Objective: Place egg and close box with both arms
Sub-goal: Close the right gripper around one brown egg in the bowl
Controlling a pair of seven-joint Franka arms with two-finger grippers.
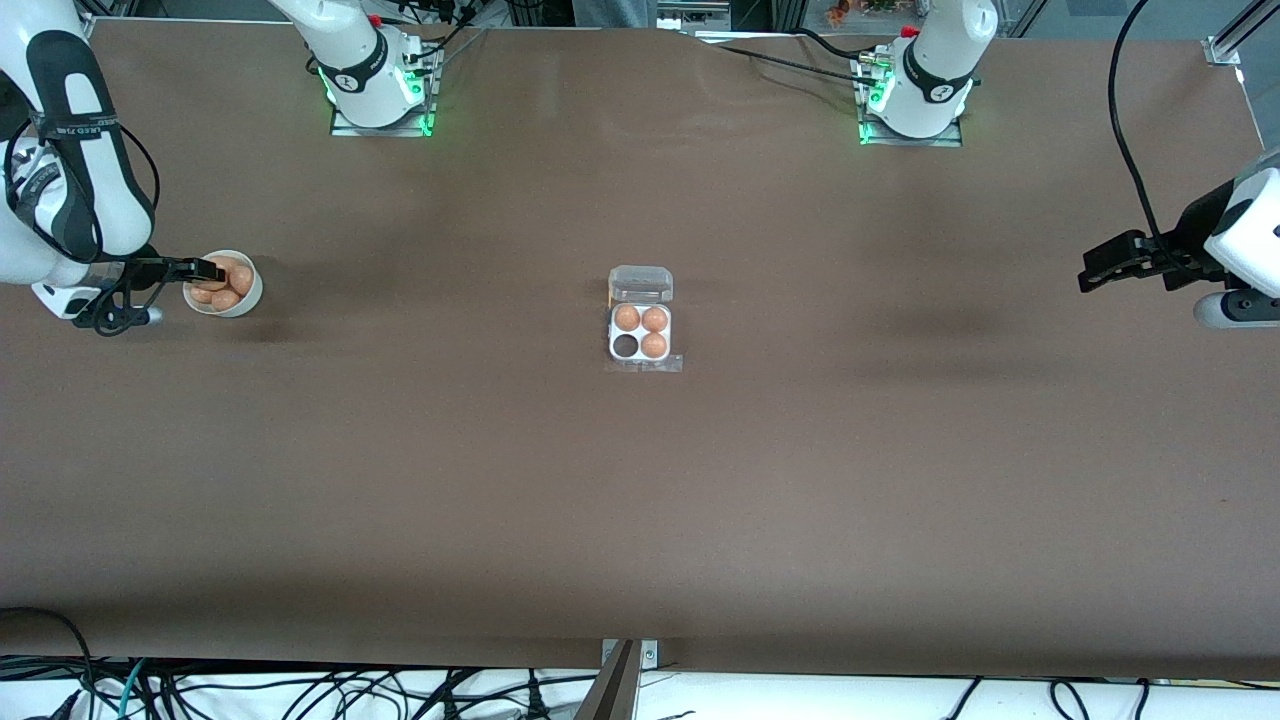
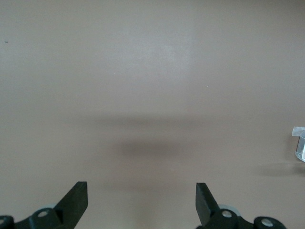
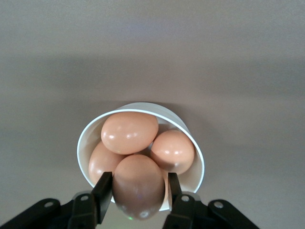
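The right tool (image 3: 138, 196) is clamped on the egg (image 3: 138, 186) over the round white bowl (image 3: 90, 133) — a grip only the right wrist view shows; the left tool (image 2: 141, 200) waits, fingers apart, over bare worktop (image 1: 640, 500); the box (image 1: 640, 332) sits mid-worktop, clear lid open, one cell dark.

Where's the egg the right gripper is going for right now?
The egg sits between the right gripper fingers at the white bowl, at the right arm's end of the table, well away from the box.
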